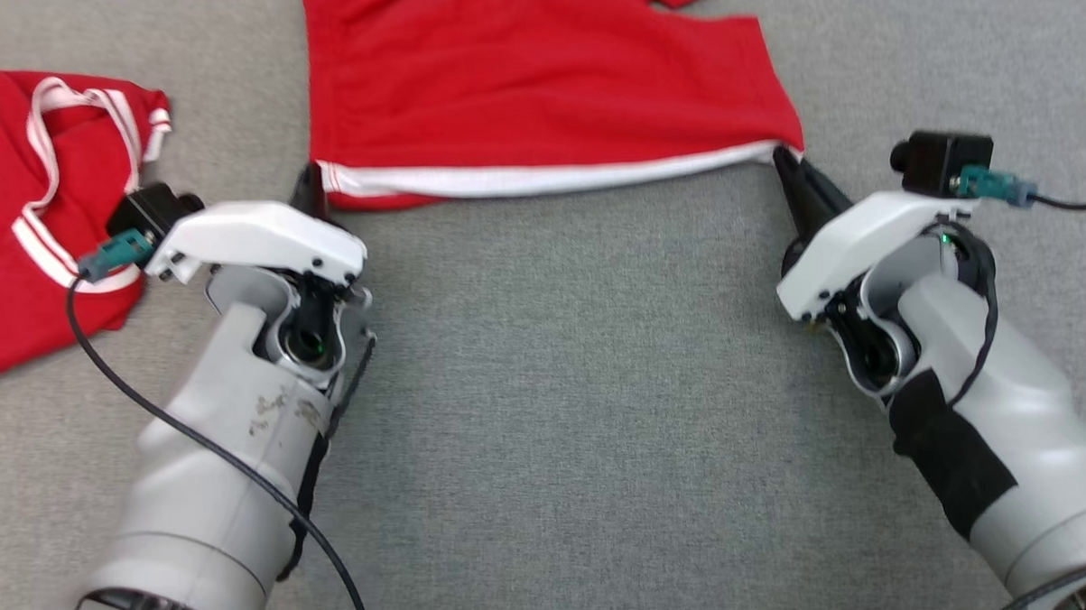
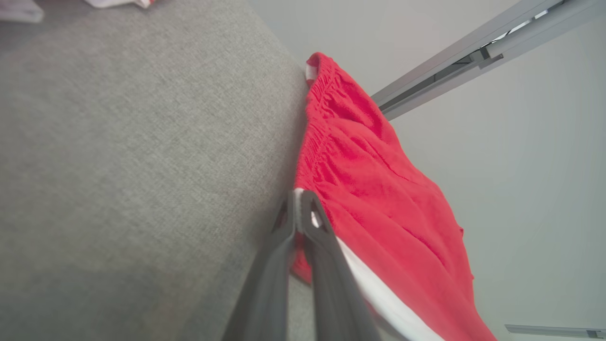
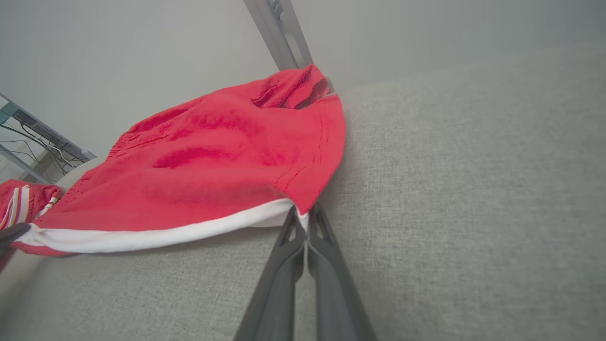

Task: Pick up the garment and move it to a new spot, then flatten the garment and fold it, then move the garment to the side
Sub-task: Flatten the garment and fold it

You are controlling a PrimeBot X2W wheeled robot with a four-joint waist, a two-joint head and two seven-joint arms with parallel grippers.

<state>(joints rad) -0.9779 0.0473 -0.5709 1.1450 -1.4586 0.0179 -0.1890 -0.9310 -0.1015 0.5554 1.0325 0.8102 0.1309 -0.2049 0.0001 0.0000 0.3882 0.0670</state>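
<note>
- red shorts (image 1: 535, 70) lie spread on the grey fabric surface (image 1: 555, 386). The white band (image 1: 538, 174) runs along the near edge, and the far part runs off the top of the head view.
- left gripper (image 1: 309, 185) is clamped on the near-left corner of the band. In the left wrist view its fingers (image 2: 326, 258) are pressed together on the very tip of the corner — a shallow bite.
- right gripper (image 1: 789, 165) is clamped on the near-right corner, with the same thin pinch in the right wrist view.
- risk 1: a corner slips out on a lift or drag. If one side lets go, the shorts swing and bunch up.
- risk 2: the band looks near taut between the grippers, so spreading them further would likely pull the cloth out of a pinch.
- risk 3: I can't tell whether each pinch holds both layers. If it holds only the top one, the layers part when raised.
- risk 4: a second red garment (image 1: 16, 224) sits just beside the left wrist, so the cable or forearm could snag it on a sideways move.
- risk 5: the gathered waistband (image 2: 322, 109) is puckered — it may resist flattening and skew the fold.
</note>
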